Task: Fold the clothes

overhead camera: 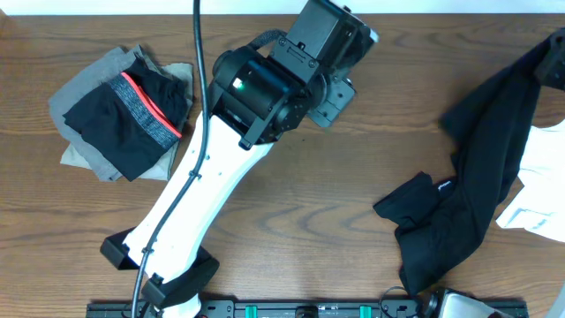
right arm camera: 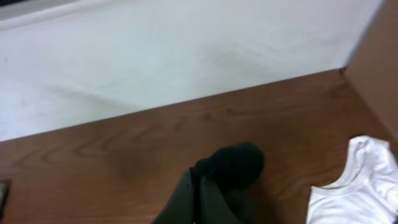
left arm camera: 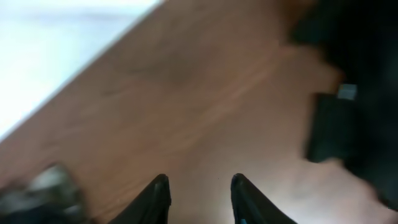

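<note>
large black t-shirt, rumpled and strung out along the right of the table – one bunched end clenched in right fingers, left fingers parted and empty, folded pile far left

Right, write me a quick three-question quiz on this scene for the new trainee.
1. What colour is the band on the black piece atop the pile at the left of the overhead view?
2. What does the right gripper pinch? A the black T-shirt; B the white top; C nothing.
3. True or false: the white top lies on the pile.

Key: 1 red. 2 A. 3 false: the white top lies at the right edge of the overhead view, beside the T-shirt.
</note>
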Controlling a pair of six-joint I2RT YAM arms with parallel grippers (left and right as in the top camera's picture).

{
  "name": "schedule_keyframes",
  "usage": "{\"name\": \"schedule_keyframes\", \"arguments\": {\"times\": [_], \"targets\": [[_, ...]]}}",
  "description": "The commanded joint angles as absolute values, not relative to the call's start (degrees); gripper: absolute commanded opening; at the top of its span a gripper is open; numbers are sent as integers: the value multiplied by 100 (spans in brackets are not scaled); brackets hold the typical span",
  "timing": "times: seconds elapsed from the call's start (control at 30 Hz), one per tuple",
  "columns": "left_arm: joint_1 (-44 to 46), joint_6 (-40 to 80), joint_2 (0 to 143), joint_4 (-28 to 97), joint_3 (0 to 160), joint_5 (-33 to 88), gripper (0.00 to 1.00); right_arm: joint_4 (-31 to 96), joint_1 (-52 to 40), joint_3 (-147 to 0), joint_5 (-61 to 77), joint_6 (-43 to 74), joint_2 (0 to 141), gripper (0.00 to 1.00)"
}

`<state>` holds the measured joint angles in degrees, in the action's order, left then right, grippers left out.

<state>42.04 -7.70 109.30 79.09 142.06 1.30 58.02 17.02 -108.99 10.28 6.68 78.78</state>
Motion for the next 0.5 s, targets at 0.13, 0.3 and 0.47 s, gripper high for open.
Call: {"name": "schedule_keyframes", "arguments": {"times": [0.13,0.3,0.47], "targets": [[4187,-836,11574,8025,14018,1800,35,5782,1653,-10980,242,620,7583,1],[4187,-1184,11854,8009,14018,2276,37,5651,1653,-10982,209,617,7461,1],[4226,-1428,12081,8044,14007,3157,38,5660,1653,-10982,-537,860,7260,1]]}}
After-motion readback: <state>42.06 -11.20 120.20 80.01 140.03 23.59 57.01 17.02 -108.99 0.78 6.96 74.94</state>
